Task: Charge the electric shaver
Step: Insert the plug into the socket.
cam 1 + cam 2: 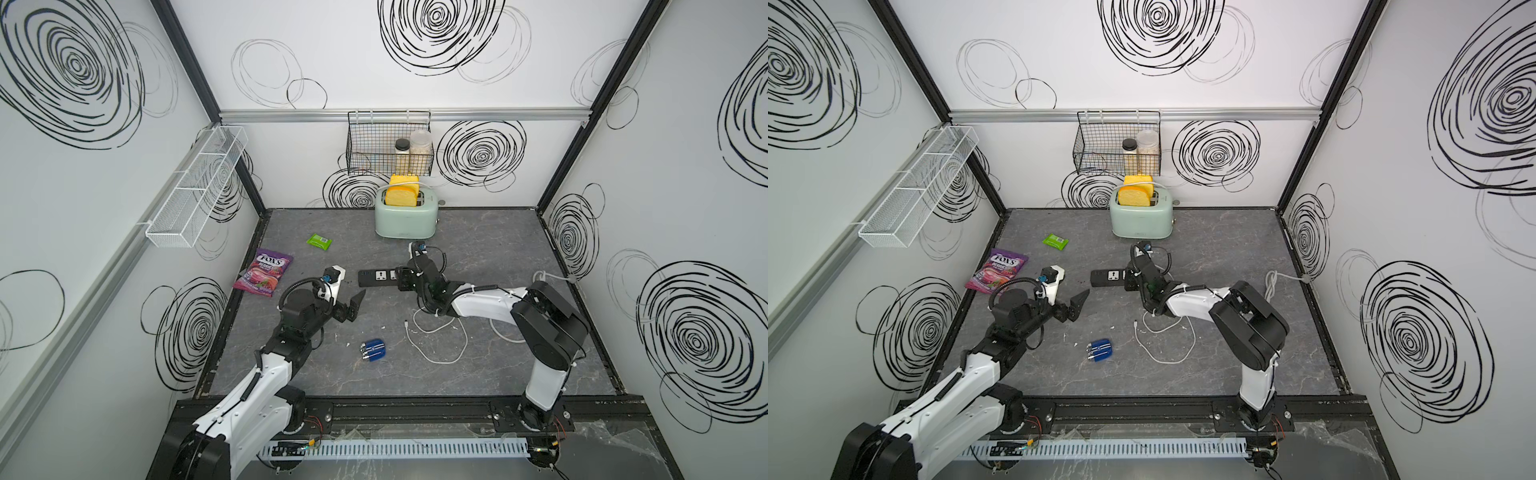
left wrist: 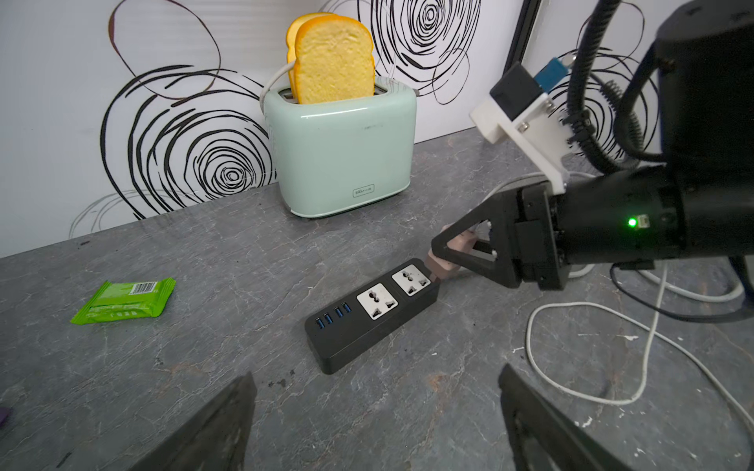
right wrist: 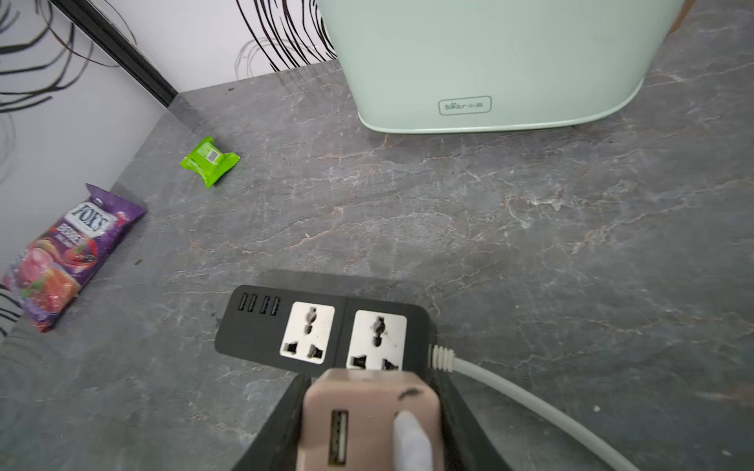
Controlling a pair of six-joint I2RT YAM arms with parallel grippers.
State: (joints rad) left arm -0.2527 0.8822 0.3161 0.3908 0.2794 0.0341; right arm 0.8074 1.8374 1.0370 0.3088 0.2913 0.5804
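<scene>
Right wrist view: right pincer grips charger cube near power strip; left pincer wide open, empty.

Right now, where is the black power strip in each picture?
Top view: power strip mid-table, before the mint-green toaster.
Top view: the strip, same spot.
Left wrist: between green snack packet and white cable, here.
Right wrist: just beyond the pinkish charger adapter, here.
Shared landmark: the toaster, behind it everywhere.

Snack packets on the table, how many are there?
2. The purple candy bag lies near the left wall. The green packet lies farther back, left of the toaster. More could be hidden from view.
</scene>
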